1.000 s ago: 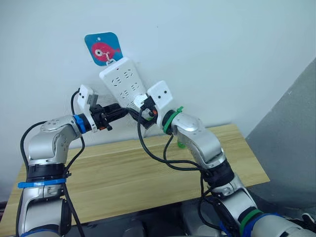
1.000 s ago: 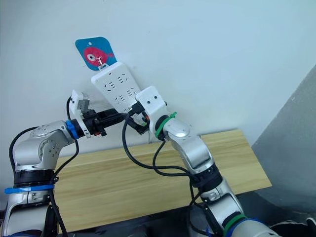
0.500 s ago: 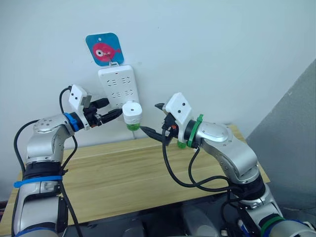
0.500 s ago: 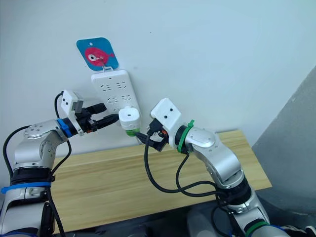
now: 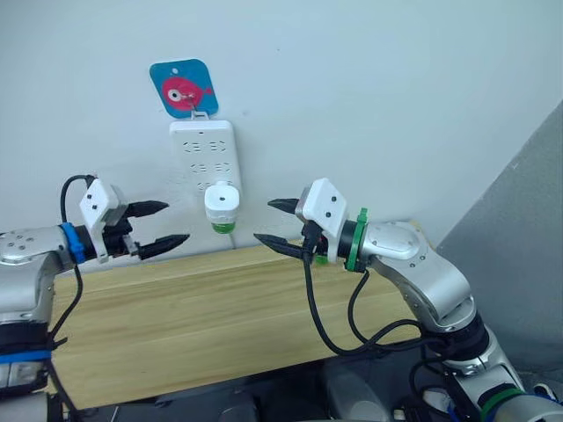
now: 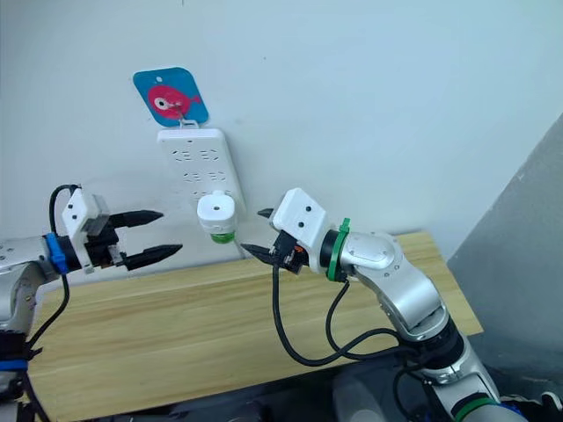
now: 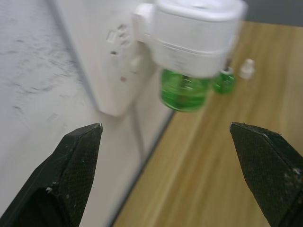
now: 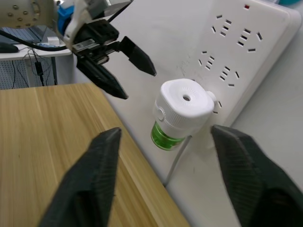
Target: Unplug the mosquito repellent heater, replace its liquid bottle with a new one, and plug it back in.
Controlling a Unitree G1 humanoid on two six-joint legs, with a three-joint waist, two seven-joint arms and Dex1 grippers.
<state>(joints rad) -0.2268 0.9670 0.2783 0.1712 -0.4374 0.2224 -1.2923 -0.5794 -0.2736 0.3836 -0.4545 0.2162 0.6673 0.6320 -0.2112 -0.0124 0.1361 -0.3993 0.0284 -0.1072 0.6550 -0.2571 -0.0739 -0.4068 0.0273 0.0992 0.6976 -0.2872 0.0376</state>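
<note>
Mosquito repellent heater (image 5: 222, 204) plugged into the wall-hung power strip (image 5: 205, 158), green liquid bottle (image 7: 184, 90) fitted beneath.
Left gripper (image 5: 158, 226) and right gripper (image 5: 274, 222) flank it, apart from it, jaws spread wide and empty, above the wooden table (image 5: 229, 316).

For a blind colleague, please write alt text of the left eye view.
A white mosquito repellent heater with a green bottle sits plugged into a white power strip on the wall, above a wooden table. The left gripper and right gripper hover open either side, touching nothing.
</note>
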